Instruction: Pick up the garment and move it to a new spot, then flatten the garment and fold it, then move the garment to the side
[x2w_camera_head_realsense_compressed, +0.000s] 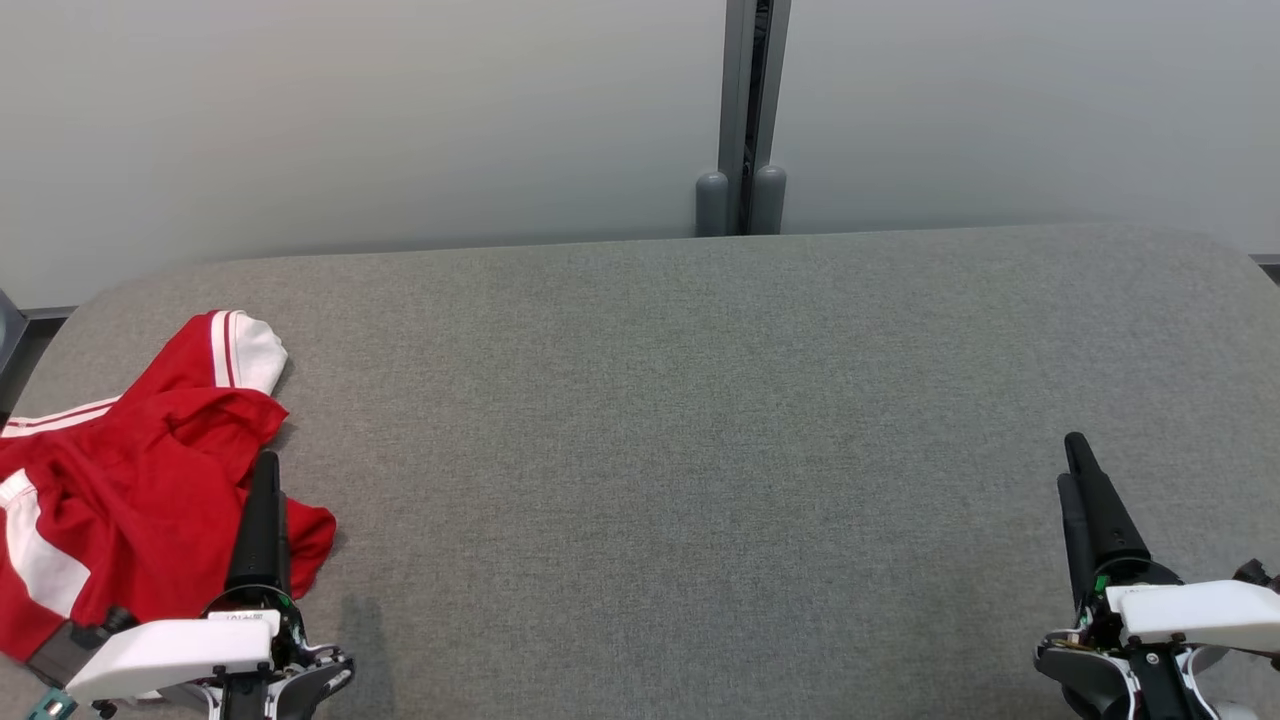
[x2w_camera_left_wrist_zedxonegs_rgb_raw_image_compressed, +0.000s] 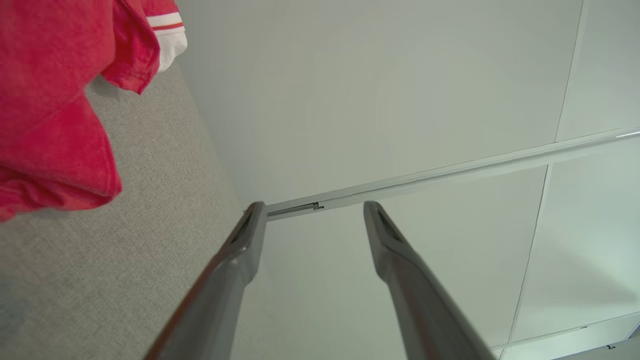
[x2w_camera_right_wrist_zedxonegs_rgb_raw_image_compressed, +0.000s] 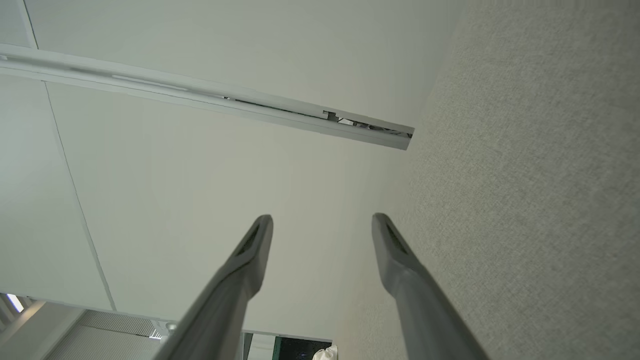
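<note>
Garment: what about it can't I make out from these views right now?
- Head view: garment runs off the left edge; left gripper covers its near part.
- Left wrist view: cut off by top and left edges, blurred.
- Crumpled in a heap: front, back and collar cannot be told.

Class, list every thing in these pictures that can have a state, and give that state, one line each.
garment: crumpled in a heap, unfolded, lying at the left end of the table, not held.
left claw: open, empty, beside the garment.
right claw: open, empty, above the table.
</note>
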